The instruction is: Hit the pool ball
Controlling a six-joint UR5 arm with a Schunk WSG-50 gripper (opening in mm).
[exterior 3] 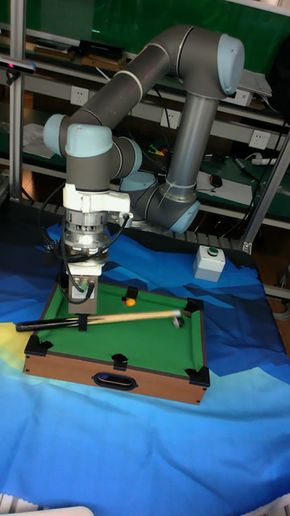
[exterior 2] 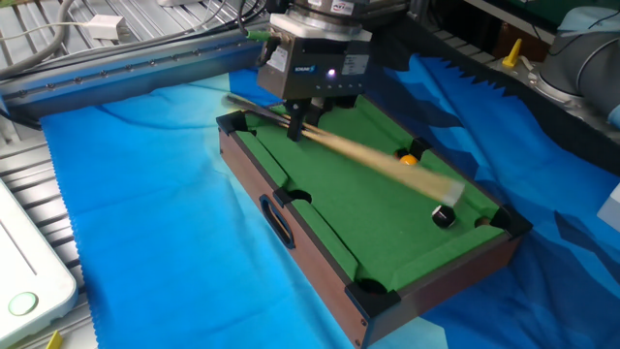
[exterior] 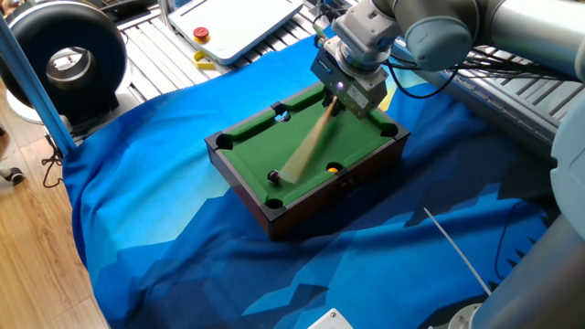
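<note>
The miniature pool table (exterior: 311, 187) (exterior 2: 320, 194) (exterior 3: 145, 334) has green felt and stands on a blue cloth. My gripper (exterior: 336, 99) (exterior 2: 298, 124) (exterior 3: 83, 321) is over one end of it, shut on a wooden cue stick (exterior: 306, 146) (exterior 2: 368, 155) (exterior 3: 121, 318). The cue lies low across the felt and is blurred by motion. Its tip is right at the pool ball (exterior: 272, 176) (exterior 2: 444, 216) (exterior 3: 177, 322), a tiny black ball near a corner pocket. An orange ball (exterior: 333, 168) (exterior 2: 410, 159) (exterior 3: 129, 300) rests on the felt beside the cue.
A pale ball (exterior: 282, 116) sits at a side pocket. A white box (exterior 3: 209, 262) stands on the cloth behind the pool table. A black round device (exterior: 64, 59) and a white unit with a red button (exterior: 233, 23) lie beyond the cloth.
</note>
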